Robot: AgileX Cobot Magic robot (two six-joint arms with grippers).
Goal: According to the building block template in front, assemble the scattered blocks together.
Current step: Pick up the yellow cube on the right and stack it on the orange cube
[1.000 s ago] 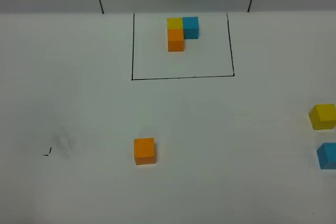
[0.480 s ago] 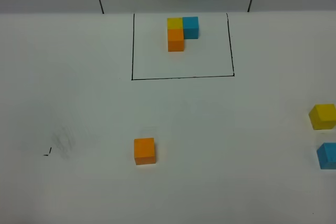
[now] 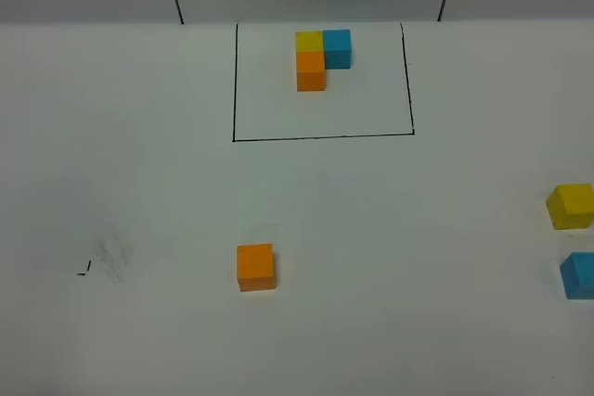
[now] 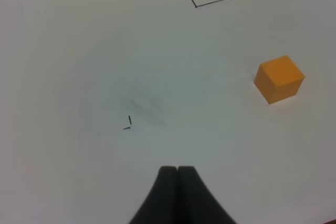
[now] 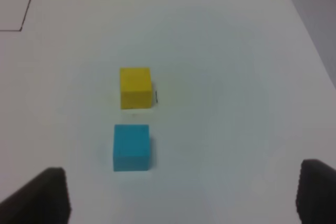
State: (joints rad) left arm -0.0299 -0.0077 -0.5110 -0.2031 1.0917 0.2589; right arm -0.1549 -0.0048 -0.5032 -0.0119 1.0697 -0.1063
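Scattered blocks (image 3: 255, 267) lie unjoined: orange cube (image 3: 255, 267) toward the table's (image 3: 139, 183) front edge, yellow cube (image 3: 570, 206) and blue cube (image 3: 579, 275) at its right edge, where the right claw (image 5: 181, 192) gapes toward them, likely to pick one, left claw (image 4: 177, 174) pressed together.

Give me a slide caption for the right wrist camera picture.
Open right gripper facing the loose yellow cube and blue cube, set apart on the white table.

The left gripper (image 4: 177, 171) has its two dark fingers pressed flat against each other, with no gap and nothing between them. The right gripper (image 5: 184, 184) has its fingers spread very wide, and they hold nothing.
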